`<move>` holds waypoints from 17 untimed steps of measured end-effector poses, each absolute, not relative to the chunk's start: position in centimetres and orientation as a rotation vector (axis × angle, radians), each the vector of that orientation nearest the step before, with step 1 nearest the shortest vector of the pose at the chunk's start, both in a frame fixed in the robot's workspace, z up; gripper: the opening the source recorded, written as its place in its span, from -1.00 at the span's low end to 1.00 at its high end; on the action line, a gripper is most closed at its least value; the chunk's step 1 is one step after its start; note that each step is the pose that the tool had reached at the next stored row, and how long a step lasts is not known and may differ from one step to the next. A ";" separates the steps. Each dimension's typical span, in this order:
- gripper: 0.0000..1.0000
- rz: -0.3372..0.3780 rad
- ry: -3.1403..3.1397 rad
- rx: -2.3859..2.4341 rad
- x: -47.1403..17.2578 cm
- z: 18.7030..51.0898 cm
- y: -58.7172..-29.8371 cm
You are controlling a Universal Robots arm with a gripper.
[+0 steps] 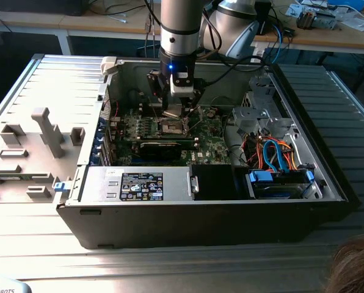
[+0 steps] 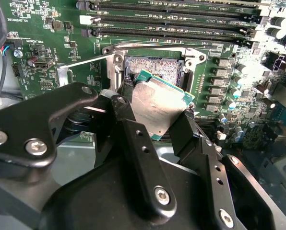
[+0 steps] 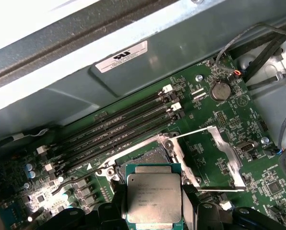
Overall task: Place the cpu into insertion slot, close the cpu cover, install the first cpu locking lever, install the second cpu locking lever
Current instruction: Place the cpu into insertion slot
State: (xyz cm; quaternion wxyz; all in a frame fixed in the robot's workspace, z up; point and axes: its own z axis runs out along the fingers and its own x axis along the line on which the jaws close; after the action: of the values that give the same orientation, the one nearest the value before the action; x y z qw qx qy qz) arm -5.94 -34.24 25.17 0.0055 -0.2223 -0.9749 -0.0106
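My gripper [image 1: 176, 102] hangs inside the open computer case, shut on the cpu [image 2: 160, 103], a flat square chip with a silver-grey top. In both wrist views the black fingers [image 2: 128, 127] clamp the chip on two opposite edges. The cpu [image 3: 154, 196] hovers tilted just above the insertion slot [image 2: 155, 64], a dark square socket with a brownish centre in the green board [image 3: 205, 105]. The cpu cover [image 3: 224, 146], a grey metal frame, lies swung open beside the insertion slot [image 3: 150, 155]. Thin wire levers [image 2: 148, 45] stand released along the socket's sides.
Long black memory slots [image 3: 124, 122] run beside the socket. A black expansion card [image 1: 167, 146] sits in front of it, and a power supply [image 1: 139, 183] nearer still. Cables [image 1: 273, 152] fill the exterior view's right. A grey fixture tray [image 1: 35, 140] lies left; a person's hair [image 1: 353, 268] shows.
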 end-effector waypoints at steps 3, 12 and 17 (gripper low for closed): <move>0.09 -0.033 -3.052 -0.699 -5.9 25.2 -34.2; 0.09 -0.033 -3.049 -0.712 -5.9 25.1 -34.2; 0.09 -0.032 -3.047 -0.718 -5.9 25.1 -34.2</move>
State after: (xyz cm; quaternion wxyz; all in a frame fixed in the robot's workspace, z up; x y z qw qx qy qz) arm -5.94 -34.24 25.11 0.0054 -0.2294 -0.9733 -0.0103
